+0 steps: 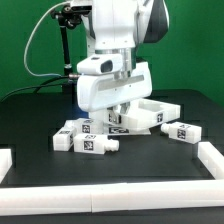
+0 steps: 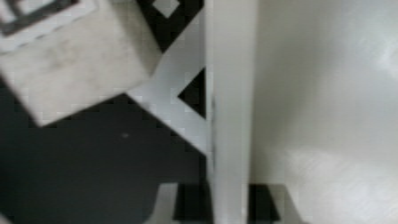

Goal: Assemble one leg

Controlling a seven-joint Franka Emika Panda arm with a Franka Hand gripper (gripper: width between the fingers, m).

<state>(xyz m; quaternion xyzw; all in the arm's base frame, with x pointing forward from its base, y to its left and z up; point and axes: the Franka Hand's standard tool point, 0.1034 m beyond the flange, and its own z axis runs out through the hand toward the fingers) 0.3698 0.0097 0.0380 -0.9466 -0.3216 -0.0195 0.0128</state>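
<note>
Several short white legs with black-and-white tags lie on the black table: a cluster at the exterior view's left and one at the right. One tagged leg also shows in the wrist view. The large flat white rimmed panel sits mid-table, under the arm. My gripper is down on it. In the wrist view the panel's thin upright rim runs between my fingertips, and the gripper is closed on that rim.
A low white border runs along the table's front, left and right. A black stand rises at the back left. Legs lie close around the panel on both sides.
</note>
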